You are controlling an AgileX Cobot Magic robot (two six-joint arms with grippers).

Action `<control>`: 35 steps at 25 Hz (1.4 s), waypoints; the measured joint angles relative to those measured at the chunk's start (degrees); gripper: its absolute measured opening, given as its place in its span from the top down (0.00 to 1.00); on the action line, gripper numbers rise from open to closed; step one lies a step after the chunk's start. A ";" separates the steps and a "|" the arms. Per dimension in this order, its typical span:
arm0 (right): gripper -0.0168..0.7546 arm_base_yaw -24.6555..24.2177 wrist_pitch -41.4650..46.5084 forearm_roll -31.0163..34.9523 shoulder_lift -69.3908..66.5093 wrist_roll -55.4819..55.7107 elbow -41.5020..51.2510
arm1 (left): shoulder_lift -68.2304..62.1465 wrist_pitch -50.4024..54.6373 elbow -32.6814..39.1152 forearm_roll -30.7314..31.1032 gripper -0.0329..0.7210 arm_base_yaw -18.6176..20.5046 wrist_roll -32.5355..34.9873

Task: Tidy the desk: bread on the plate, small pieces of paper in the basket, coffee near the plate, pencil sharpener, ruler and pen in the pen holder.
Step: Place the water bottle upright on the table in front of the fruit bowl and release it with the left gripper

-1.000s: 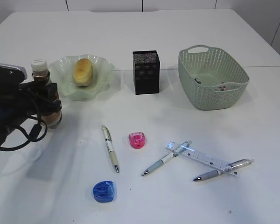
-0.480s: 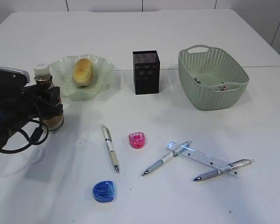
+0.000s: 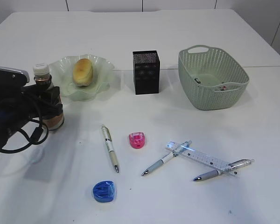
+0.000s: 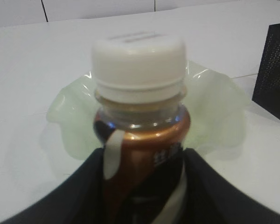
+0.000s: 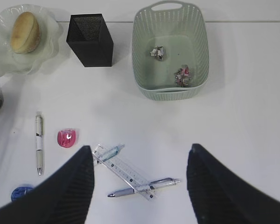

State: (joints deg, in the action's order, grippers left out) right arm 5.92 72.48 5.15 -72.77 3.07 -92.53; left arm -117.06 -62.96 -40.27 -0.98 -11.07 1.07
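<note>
Now, left end effector (image 3: 50,106): flanking the coffee (image 3: 47,95), grip uncertain.
Coffee: standing near worktop (image 3: 144,32) left edge, beside plate (image 3: 102,74).
Right end effector (image 5: 139,179): hanging open, empty.

3 pens (image 3: 109,148), 2 sharpeners (image 3: 136,140), 1 ruler (image 3: 203,158)

Black left arm (image 3: 11,116) with looping black cable (image 3: 30,135).

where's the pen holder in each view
Exterior view: the pen holder stands upper middle, between the plate and the basket.
Left wrist view: only its mesh side shows at the right edge.
Right wrist view: upper left, right of the plate.
Shared landmark: the ruffled green plate.
</note>
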 joint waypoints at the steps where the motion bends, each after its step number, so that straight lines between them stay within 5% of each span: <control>1: 0.34 0.00 0.00 0.00 0.00 0.00 0.00 | 0.00 0.00 0.00 0.00 0.50 0.00 0.00; 11: 0.34 0.00 0.00 0.00 0.00 -0.11 0.00 | 0.00 0.00 0.00 0.11 0.49 0.00 -0.10; 20: 0.34 0.00 0.00 0.00 0.00 -0.11 0.00 | 0.00 -2.37 -0.32 0.34 0.23 0.00 -0.10; 35: 0.34 0.00 0.00 0.00 0.00 -0.11 0.00 | 7.65 4.78 -0.32 0.34 0.21 0.00 1.58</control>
State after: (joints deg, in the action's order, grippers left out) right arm 5.92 72.48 5.15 -72.77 2.96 -92.53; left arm -109.41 -58.18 -40.59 -0.64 -11.07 2.65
